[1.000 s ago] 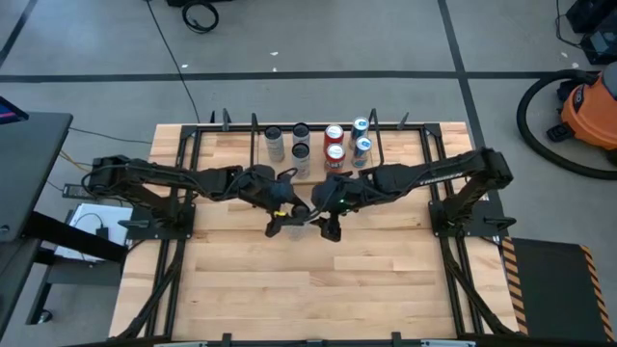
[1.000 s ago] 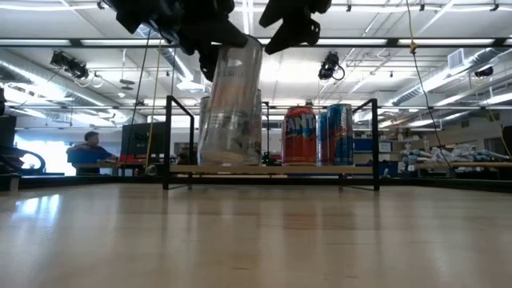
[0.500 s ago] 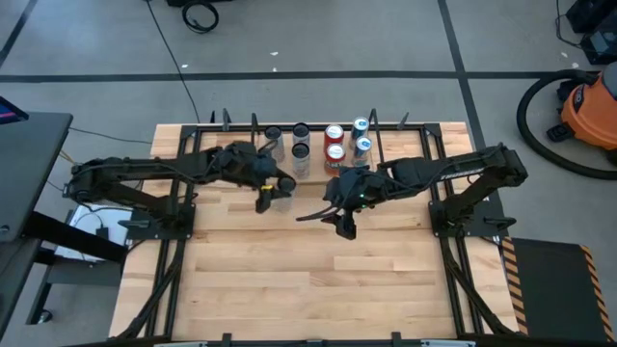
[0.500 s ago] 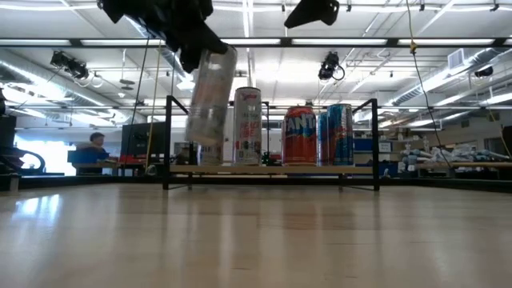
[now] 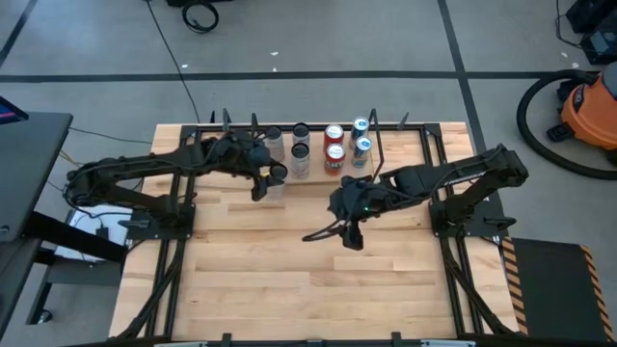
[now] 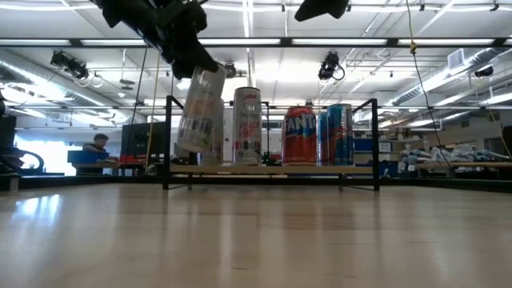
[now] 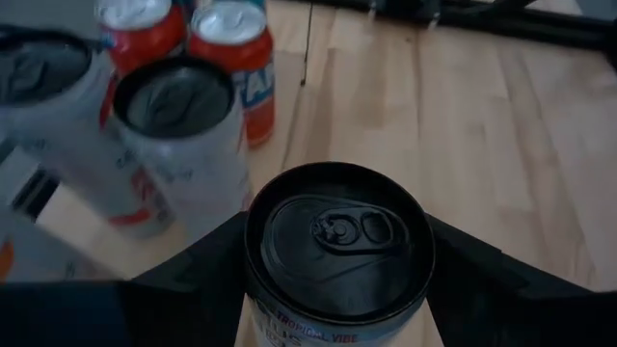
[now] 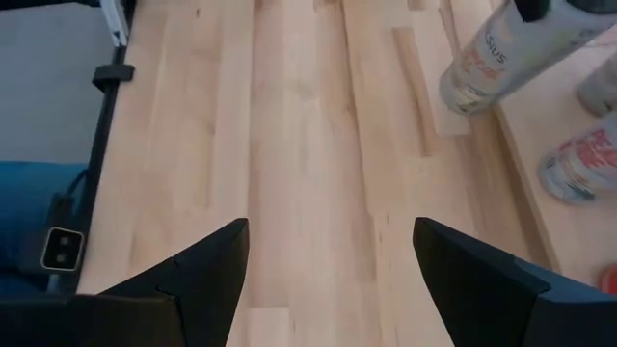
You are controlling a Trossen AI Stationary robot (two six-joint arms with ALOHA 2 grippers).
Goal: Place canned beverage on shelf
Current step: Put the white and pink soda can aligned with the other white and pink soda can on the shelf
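A tall white can with a dark top [image 6: 200, 112] hangs tilted just in front of the shelf's left end, with my left gripper [image 5: 262, 181] shut on it. The shelf [image 6: 272, 170] is a black rod frame around a light board at the table's far middle. It carries three white cans [image 5: 300, 154], two red cans [image 5: 334, 149] and two blue ones [image 5: 361, 137], all standing upright. My right gripper [image 5: 337, 236] hovers open with nothing in it over the table's middle, to the right of the held can and nearer than it [image 8: 492, 58]. My left gripper pinches the can's upper wall [image 7: 258, 310], just under the dark rim, between its two fingers [image 7: 198, 270], one on each side. The fingers come slanting down from the table's left. The can is lifted clear and tilted, its bottom [image 6: 190, 148] swung left of its top.
Bare wood table top [image 5: 308, 280] lies in front of the shelf. Black rails [image 5: 169, 260] run along both table sides by the arm bases. The shelf's left end post [image 6: 168, 140] stands just left of the held can.
My left gripper has carried the can toward the table's far left, up to the shelf's left end, and the can has tipped further. My right gripper, which stood beside the can, has drawn back toward the right and near side and risen.
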